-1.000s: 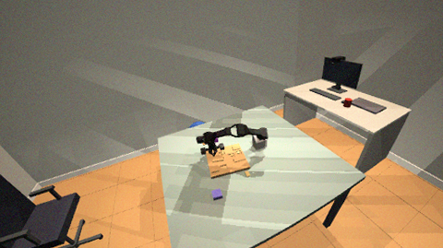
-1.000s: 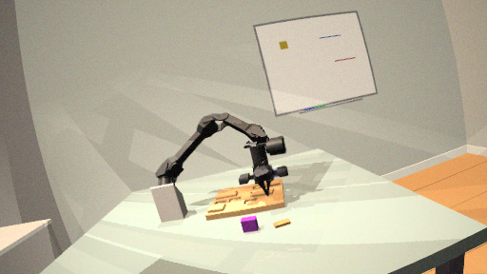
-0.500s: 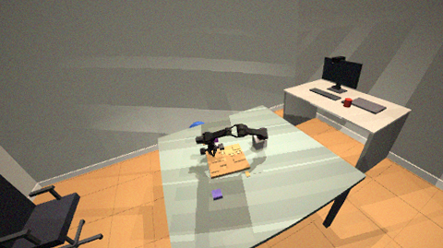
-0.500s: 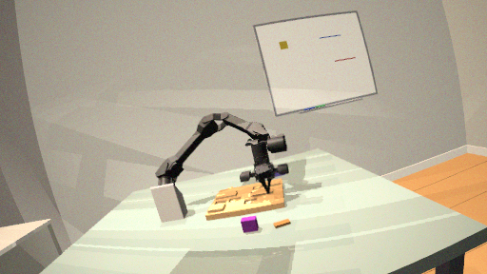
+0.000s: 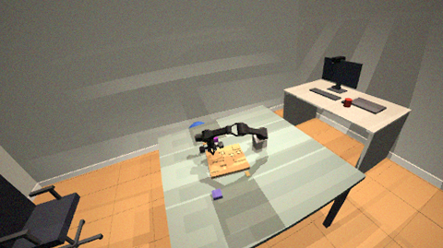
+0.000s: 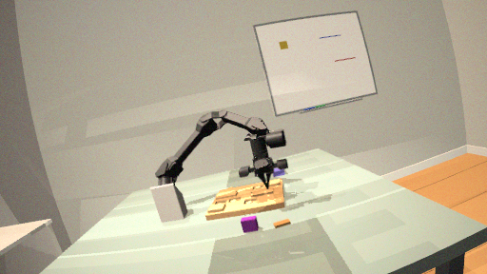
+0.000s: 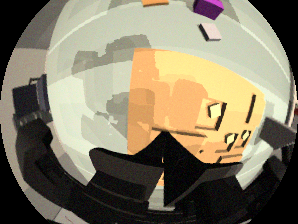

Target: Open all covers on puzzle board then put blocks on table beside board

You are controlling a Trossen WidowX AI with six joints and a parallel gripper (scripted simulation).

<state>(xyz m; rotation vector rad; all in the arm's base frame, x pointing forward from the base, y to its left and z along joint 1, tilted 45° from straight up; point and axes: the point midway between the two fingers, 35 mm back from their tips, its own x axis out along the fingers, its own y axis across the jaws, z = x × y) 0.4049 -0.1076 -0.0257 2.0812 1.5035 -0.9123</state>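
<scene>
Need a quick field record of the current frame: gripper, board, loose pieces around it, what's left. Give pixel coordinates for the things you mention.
gripper: shut, nothing held, fingertips low over the board (image 5: pixel 212 151) (image 6: pixel 267 187) (image 7: pixel 165 132)
puzzle board: wooden, on the table (image 5: pixel 228 167) (image 6: pixel 247 206) (image 7: pixel 175 70)
purple block: on the table, off the board (image 6: pixel 249 224) (image 7: pixel 208 8)
violet block: on the table, off the board, opposite side from the purple block (image 5: pixel 217 194) (image 6: pixel 279 172)
orange piece: flat on the table near the purple block (image 6: pixel 282 223) (image 7: pixel 155 2)
covers: open or closed, cannot tell
hand withdrawn: no
</scene>
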